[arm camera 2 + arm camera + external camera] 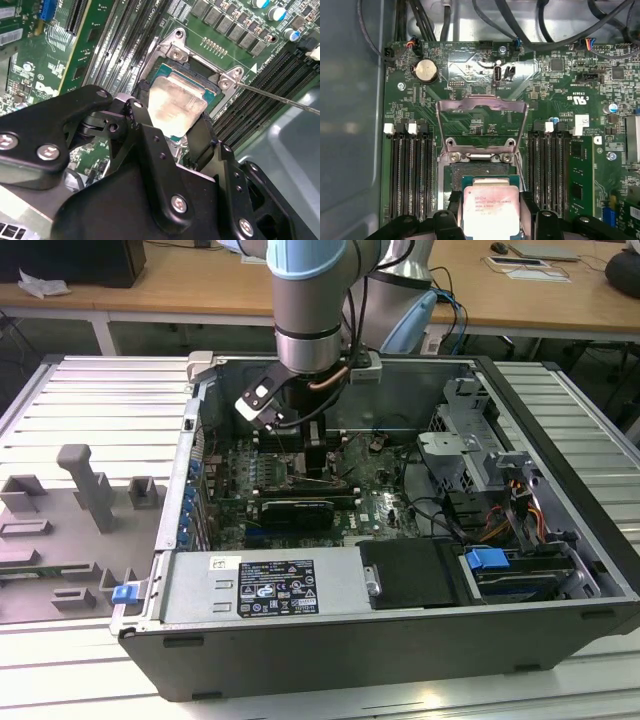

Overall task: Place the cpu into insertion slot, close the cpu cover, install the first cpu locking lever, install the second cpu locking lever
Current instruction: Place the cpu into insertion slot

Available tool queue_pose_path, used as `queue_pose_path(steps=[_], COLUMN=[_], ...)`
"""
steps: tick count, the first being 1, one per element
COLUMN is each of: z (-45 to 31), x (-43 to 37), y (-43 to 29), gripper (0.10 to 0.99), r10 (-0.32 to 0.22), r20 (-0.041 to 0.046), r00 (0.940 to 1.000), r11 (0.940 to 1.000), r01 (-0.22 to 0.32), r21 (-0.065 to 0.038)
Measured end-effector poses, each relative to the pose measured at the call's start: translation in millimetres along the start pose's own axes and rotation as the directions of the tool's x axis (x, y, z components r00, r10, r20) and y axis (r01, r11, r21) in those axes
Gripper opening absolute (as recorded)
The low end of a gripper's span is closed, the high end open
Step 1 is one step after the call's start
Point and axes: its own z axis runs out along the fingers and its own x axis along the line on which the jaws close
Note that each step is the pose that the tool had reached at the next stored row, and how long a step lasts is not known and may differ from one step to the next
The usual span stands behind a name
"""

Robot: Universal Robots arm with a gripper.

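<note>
Cpu (487, 210) gripped over the open insertion slot (456, 176) inside a computer case (400, 660).
My gripper (169, 121) is clamped on the cpu, a black finger on each side edge, holding it directly above the slot on the green motherboard (470, 75); I cannot tell whether it touches. The cpu cover (481, 104) stands flipped open just beyond the slot, with black memory slots (410, 175) on both sides.

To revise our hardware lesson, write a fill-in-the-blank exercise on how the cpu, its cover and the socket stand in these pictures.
1. The tool holds the cpu between its two ___.
2. The cpu cover stands ___, not closed.
3. The insertion slot beneath the cpu sits on a ___ circuit board.
Missing words: fingers; open; green.
</note>
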Motion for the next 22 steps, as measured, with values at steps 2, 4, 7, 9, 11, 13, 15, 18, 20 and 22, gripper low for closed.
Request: queue_pose_path(steps=[2, 4, 7, 9, 11, 13, 15, 18, 20, 22], z=[1.2, 2.7, 6.0, 7.4, 9.5, 11.1, 12.5, 14.9, 16.3, 16.4], x=[2.1, 3.5, 4.1, 4.6, 5.6, 5.9, 6.1, 6.2, 6.3, 6.2], y=[0.6, 1.6, 1.8, 1.8, 2.6, 4.3, 5.1, 4.9, 4.8, 4.8], gripper=[0.541, 0.541, 0.541, 0.541, 0.541, 0.541, 0.541, 0.541, 0.541, 0.541], r10=[0.0, 0.0, 0.004, 0.009, 0.012, 0.012, 0.011, 0.012, 0.011, 0.011], r20=[0.0032, 0.0046, 0.0053, 0.0058, 0.006, 0.0061, 0.0063, 0.0064, 0.0066, 0.0069], r00=[1.0, 1.0, 1.0, 0.9999, 0.9999, 0.9999, 0.9999, 0.9999, 0.9999, 0.9999], r11=[1.0, 1.0, 1.0, 0.9999, 0.9999, 0.9998, 0.9998, 0.9998, 0.9998, 0.9998], r01=[0.0, 0.0, -0.004, -0.009, -0.012, -0.012, -0.012, -0.012, -0.012, -0.012], r21=[0.001, 0.003, 0.005, 0.007, 0.011, 0.014, 0.016, 0.016, 0.017, 0.017])
